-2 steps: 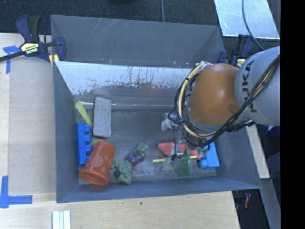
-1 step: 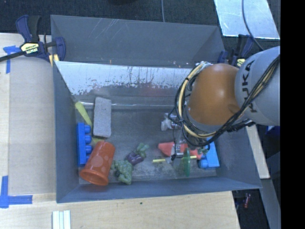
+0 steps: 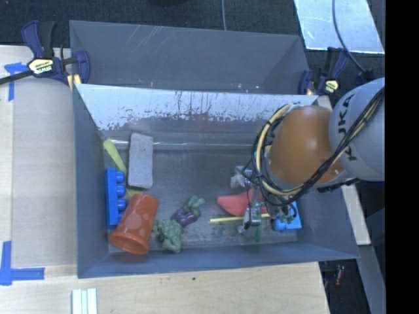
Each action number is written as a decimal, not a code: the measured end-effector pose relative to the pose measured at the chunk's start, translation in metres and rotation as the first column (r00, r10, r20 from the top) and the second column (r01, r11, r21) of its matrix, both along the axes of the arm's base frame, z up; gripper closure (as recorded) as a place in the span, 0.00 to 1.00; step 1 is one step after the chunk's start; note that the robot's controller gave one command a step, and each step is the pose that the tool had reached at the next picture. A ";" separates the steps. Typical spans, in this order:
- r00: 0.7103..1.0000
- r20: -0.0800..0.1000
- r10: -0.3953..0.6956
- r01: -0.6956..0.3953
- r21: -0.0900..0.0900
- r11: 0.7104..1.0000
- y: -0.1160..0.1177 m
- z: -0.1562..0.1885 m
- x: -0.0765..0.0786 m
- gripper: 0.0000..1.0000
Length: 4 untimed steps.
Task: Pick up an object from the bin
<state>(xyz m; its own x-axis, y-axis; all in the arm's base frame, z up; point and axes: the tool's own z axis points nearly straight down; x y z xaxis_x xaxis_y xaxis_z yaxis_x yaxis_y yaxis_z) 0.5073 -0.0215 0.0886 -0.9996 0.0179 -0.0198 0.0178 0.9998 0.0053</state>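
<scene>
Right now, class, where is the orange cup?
Camera view, lower left of the bin: the orange cup lies tipped beside the blue brick and green toy.

Bare bin floor [image 3: 196,169]: centre and rear. Left blocked: grey block [image 3: 140,160], blue brick [image 3: 115,197], orange cup [image 3: 134,224]. Right front crowded: red piece [image 3: 230,204], yellow stick [image 3: 226,220], blue piece [image 3: 291,222].

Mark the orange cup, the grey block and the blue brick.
orange cup [image 3: 135,222], camera view, its side wall.
grey block [image 3: 141,160], camera view, top face.
blue brick [image 3: 115,198], camera view, studded top.
</scene>
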 end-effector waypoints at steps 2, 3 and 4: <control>0.998 0.004 -0.055 0.055 0.004 0.999 -0.005 -0.016 -0.011 1.00; 0.999 0.001 -0.053 0.053 0.004 0.999 -0.013 0.050 -0.012 1.00; 0.999 -0.004 -0.054 0.054 0.004 0.999 -0.004 0.134 -0.013 1.00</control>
